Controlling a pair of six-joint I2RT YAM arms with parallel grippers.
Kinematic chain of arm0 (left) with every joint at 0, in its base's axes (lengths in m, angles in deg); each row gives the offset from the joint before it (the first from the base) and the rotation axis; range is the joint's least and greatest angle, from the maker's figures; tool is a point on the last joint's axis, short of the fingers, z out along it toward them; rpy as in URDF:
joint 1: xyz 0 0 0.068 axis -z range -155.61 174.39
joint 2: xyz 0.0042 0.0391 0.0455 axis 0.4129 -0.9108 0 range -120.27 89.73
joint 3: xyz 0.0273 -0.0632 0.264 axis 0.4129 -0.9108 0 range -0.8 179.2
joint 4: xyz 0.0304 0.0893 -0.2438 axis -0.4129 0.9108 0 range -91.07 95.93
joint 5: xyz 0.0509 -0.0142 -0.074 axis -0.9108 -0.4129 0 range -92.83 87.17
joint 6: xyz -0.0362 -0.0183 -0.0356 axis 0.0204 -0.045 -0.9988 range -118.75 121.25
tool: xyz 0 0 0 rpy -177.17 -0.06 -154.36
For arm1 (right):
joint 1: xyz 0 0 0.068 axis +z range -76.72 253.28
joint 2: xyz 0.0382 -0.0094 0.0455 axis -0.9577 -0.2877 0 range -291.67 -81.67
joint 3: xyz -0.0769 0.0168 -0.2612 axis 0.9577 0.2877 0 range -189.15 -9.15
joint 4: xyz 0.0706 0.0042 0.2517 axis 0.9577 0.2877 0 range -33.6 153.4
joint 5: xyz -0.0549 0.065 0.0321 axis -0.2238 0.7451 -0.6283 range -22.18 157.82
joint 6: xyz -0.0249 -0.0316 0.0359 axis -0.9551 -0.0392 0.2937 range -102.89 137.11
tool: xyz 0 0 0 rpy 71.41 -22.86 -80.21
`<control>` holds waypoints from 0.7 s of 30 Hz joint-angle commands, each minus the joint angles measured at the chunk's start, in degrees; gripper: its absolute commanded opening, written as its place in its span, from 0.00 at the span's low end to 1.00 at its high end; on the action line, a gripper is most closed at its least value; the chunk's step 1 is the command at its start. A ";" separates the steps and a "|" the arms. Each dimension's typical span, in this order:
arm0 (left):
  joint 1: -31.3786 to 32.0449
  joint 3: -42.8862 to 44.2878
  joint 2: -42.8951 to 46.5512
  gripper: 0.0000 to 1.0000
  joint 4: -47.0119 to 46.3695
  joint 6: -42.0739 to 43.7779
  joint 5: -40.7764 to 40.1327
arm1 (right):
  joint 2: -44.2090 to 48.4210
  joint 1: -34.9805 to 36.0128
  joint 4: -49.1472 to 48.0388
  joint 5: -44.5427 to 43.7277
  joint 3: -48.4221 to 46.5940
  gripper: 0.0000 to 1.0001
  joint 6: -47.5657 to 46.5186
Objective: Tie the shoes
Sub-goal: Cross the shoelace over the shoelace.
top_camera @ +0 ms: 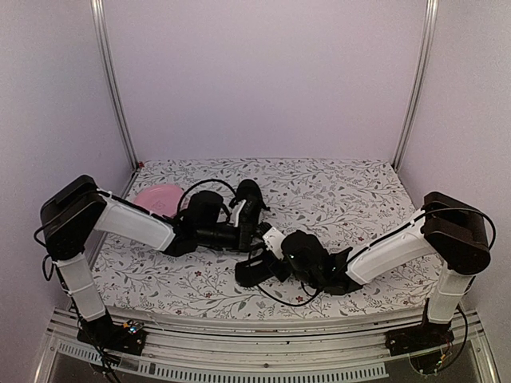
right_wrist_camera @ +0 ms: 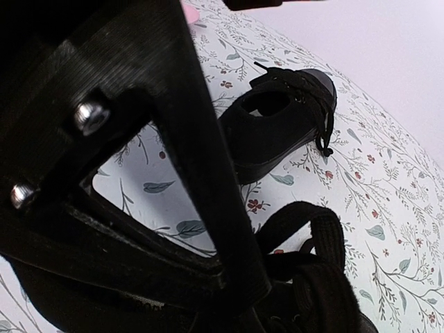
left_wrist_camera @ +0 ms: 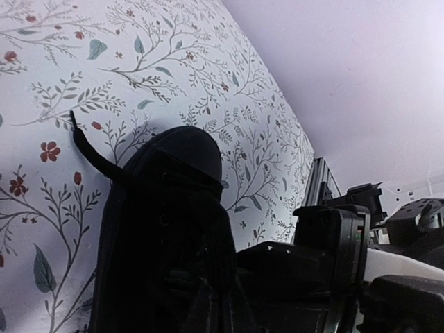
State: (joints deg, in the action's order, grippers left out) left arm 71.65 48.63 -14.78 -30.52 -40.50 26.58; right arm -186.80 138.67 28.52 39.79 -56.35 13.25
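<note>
Two black shoes lie on the floral tablecloth (top_camera: 351,191), both to the right of the pink plate (top_camera: 152,198) as the overhead camera sees it. The far shoe (top_camera: 249,198) sits near the plate, level with it. Its long axis runs from the arm bases toward the back wall, with the rounded toe pointing at that wall. The left wrist view looks along the near shoe from the heel end, and one thin lace end (left_wrist_camera: 83,142) lies flat on the cloth off to its side. The right wrist view shows the far shoe's open mouth and laced front from the side. The left gripper (top_camera: 243,219) hangs over the heel end of this shoe. Its fingers merge with the black upper, but they are shut, though I cannot tell whether they grip a lace. The near shoe (top_camera: 254,271) lies further from the plate, closer to the arm bases. It is largely covered by the right gripper (top_camera: 270,254), and its heading cannot be read. A thick black finger (right_wrist_camera: 173,139) fills the right wrist view, and that gripper is shut too.
</note>
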 commanded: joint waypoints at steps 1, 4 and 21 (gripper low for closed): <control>0.78 -0.57 3.64 0.02 2.76 2.43 -2.93 | 0.16 -0.63 -3.59 -3.56 -1.22 0.02 0.10; 0.73 -1.88 5.87 0.17 3.10 3.46 -5.17 | 0.28 -0.69 -3.54 -3.52 -0.50 0.02 -0.20; 1.22 -15.24 11.35 0.47 3.67 1.68 -6.28 | -1.57 -1.29 -1.41 -2.91 -1.56 0.02 3.53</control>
State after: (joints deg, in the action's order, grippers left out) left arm 72.02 35.69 -4.79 -25.30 -37.25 18.93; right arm -187.08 138.05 26.75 37.43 -56.46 15.46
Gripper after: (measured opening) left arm 0.462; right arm 0.022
